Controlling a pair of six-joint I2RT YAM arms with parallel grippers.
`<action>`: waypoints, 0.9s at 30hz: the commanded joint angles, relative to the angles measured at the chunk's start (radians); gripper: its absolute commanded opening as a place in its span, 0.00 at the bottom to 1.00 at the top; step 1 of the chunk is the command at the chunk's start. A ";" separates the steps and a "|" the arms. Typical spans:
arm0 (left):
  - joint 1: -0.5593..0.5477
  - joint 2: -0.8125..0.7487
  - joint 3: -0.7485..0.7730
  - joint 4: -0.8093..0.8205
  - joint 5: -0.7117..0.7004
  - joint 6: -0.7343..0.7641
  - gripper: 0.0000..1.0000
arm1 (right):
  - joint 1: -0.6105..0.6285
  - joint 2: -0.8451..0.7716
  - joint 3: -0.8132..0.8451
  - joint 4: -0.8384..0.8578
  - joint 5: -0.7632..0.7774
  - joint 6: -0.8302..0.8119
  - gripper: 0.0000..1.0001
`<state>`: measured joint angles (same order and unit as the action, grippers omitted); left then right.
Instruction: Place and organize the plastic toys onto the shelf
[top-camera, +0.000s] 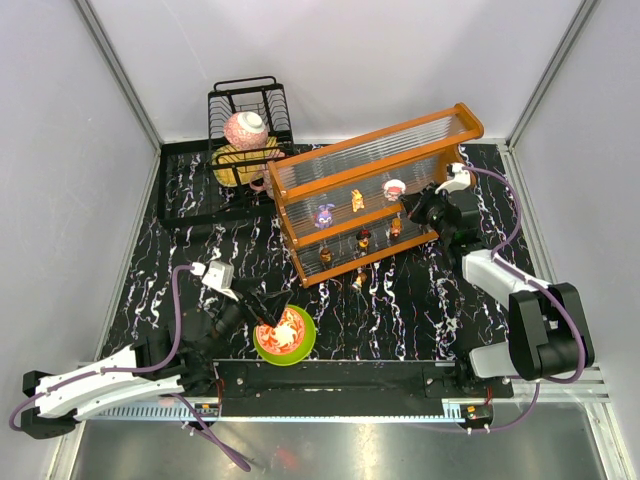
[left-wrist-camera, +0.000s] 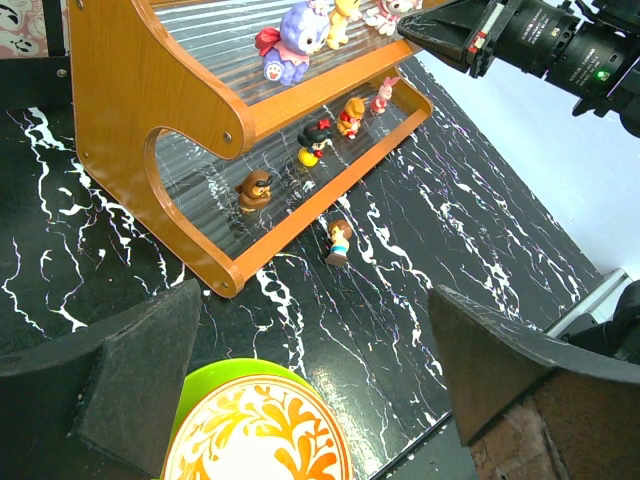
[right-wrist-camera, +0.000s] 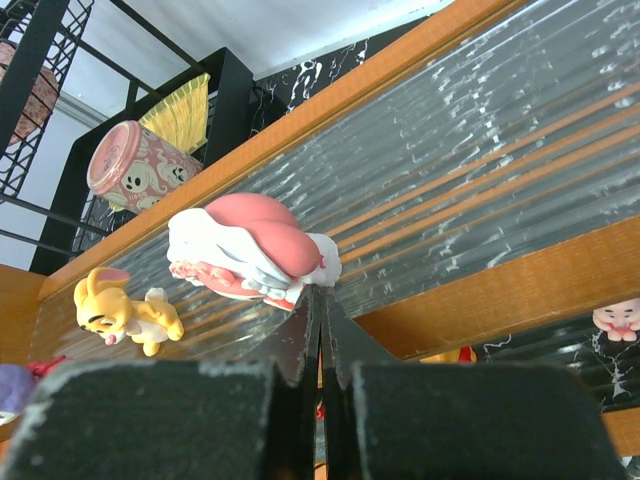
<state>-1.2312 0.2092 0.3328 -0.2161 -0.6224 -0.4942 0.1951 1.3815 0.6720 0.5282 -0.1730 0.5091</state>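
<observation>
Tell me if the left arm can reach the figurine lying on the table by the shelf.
Probably yes: the open left end effector faces the figurine, nothing stands between them on the tabletop, though the shelf is close behind it.

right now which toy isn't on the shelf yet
The small brown-haired figurine on the black table, just in front of the shelf and its lower tier. The other toys in view all sit on its tiers.
</observation>
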 joint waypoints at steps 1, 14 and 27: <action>0.006 0.002 -0.011 0.044 -0.022 0.019 0.99 | -0.006 0.010 0.043 0.033 0.026 -0.018 0.00; 0.006 -0.004 -0.009 0.038 -0.025 0.017 0.99 | -0.011 0.027 0.049 0.033 0.026 -0.020 0.00; 0.007 -0.013 -0.014 0.029 -0.026 0.014 0.99 | -0.017 0.042 0.060 0.035 0.026 -0.021 0.00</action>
<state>-1.2301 0.2089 0.3180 -0.2169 -0.6262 -0.4946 0.1867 1.4097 0.6937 0.5316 -0.1726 0.5056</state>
